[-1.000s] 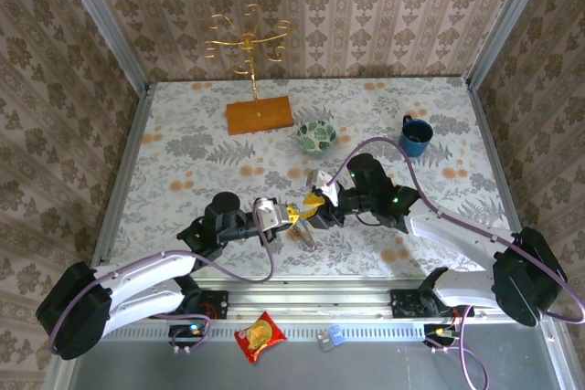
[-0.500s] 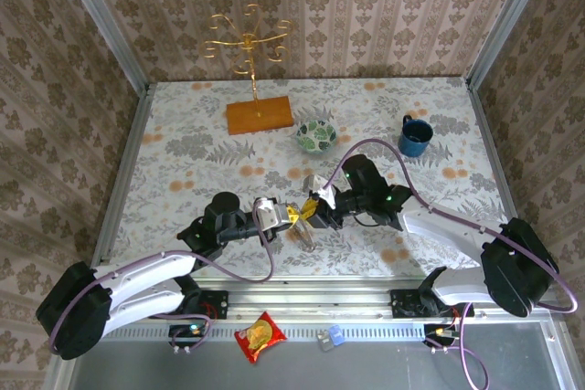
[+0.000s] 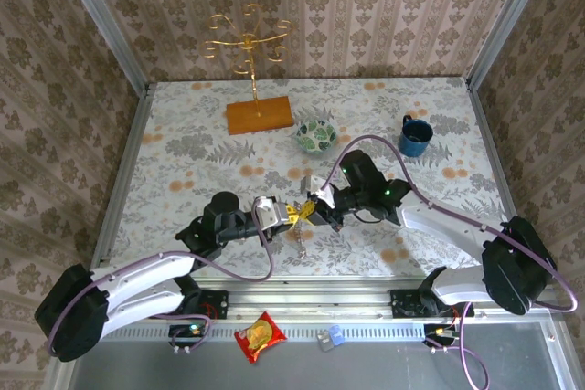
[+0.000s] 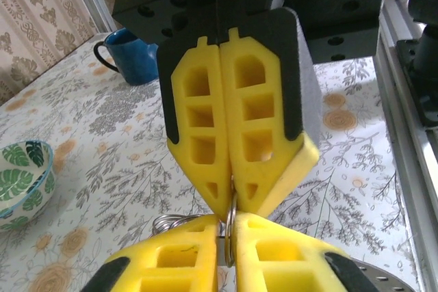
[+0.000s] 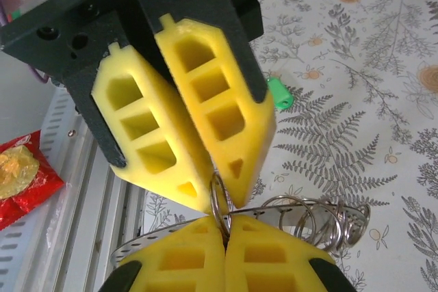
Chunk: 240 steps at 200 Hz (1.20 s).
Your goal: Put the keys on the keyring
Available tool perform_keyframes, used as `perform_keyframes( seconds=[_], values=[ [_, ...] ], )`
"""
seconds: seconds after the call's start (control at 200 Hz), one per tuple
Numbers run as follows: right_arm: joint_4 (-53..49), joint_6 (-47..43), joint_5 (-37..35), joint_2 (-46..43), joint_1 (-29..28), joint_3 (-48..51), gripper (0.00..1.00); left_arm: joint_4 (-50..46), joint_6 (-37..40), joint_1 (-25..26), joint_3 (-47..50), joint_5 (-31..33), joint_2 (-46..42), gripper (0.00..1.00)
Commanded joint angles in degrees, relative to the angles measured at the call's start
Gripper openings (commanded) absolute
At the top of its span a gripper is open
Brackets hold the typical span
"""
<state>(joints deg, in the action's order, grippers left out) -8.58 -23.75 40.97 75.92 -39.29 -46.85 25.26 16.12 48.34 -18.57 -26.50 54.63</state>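
My two grippers meet tip to tip over the table's near middle, the left gripper (image 3: pixel 294 215) facing the right gripper (image 3: pixel 311 210). Both pinch one small split ring (image 5: pixel 219 200) edge-on. The right gripper (image 5: pixel 224 227) is shut tight on it. The left gripper (image 4: pixel 229 227) holds the same ring (image 4: pixel 233 213) with a thin gap beside the wire. The keyring (image 5: pixel 150 241), a flat perforated grey band, curves below the ring. Several more split rings (image 5: pixel 328 223) are bunched on it. A green key head (image 5: pixel 277 92) lies on the table beyond the left gripper's fingers.
A leaf-patterned bowl (image 3: pixel 316 137) and a blue mug (image 3: pixel 415 136) stand toward the back right. A gold stand on a wooden base (image 3: pixel 260 116) is at the back. A red snack packet (image 3: pixel 260 335) lies on the rail in front of the table.
The right gripper has closed on the small ring. The left jaws have eased slightly. The ring bundle now hangs beneath the two tips.
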Motion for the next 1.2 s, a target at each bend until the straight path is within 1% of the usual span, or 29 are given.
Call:
perform_keyframes(
  seconds=[0.0, 0.16, 0.315, 0.36, 0.445, 0.465, 0.49, 0.52, 0.56, 0.585, 0.72, 0.89, 1.045, 1.195],
  values=[
    [-5.7, -5.2, 0.3, 0.9, -1.8, -4.6, 0.0, -7.9, 2.3, 0.2, -3.2, 1.6, -0.6, 0.16],
    [-12.3, -9.4, -3.0, 2.4, -4.0, -9.0, 0.0, -15.0, 5.0, 0.3, -6.6, 2.4, -0.3, 0.16],
    [-12.4, -10.1, -3.5, 2.1, -5.0, -10.9, 0.0, -19.3, 7.1, 0.3, -8.7, 1.5, 0.4, 0.14],
    [-11.9, -9.9, -3.4, 1.9, -5.1, -11.1, 0.0, -20.0, 7.4, 0.2, -9.1, 1.1, 0.7, 0.11],
    [-10.8, -9.2, -3.3, 1.1, -5.0, -10.6, 0.0, -20.3, 7.7, 0.3, -9.4, 0.4, 1.1, 0.0],
    [-10.4, -8.9, -3.3, 1.0, -4.9, -10.3, 0.0, -20.2, 7.8, 0.3, -9.5, 0.4, 1.1, 0.0],
    [-10.0, -8.5, -3.4, 0.6, -4.8, -9.7, 0.03, -20.0, 7.7, 0.2, -9.3, 0.4, 1.0, 0.0],
    [-9.5, -7.7, -3.7, 0.3, -4.7, -9.0, 0.08, -19.6, 7.8, 0.3, -9.1, 0.4, 0.9, 0.0],
    [-8.7, -6.6, -4.3, -0.2, -4.3, -7.8, 0.18, -18.7, 7.6, 0.3, -8.6, 0.4, 0.6, 0.0],
    [-8.0, -5.8, -4.7, -0.6, -4.2, -7.0, 0.22, -17.9, 7.5, 0.3, -8.1, 0.4, 0.4, 0.0],
    [-5.0, -2.0, -7.3, -3.0, -3.1, -2.4, 0.34, -14.3, 6.7, 0.3, -6.3, 0.5, -1.4, 0.0],
    [-4.1, 0.2, -8.6, -4.6, -2.8, 0.0, 0.36, -13.1, 6.7, 0.2, -5.3, 0.7, -2.3, 0.0],
    [-3.6, 1.3, -8.4, -3.7, -2.8, -0.6, 0.33, -12.4, 6.7, 0.3, -5.2, 0.7, -2.4, 0.0],
    [-3.2, 1.7, -10.4, -2.3, -2.8, -1.3, 0.33, -11.6, 6.4, 0.4, -4.9, 0.6, -2.4, 0.0]
  ],
)
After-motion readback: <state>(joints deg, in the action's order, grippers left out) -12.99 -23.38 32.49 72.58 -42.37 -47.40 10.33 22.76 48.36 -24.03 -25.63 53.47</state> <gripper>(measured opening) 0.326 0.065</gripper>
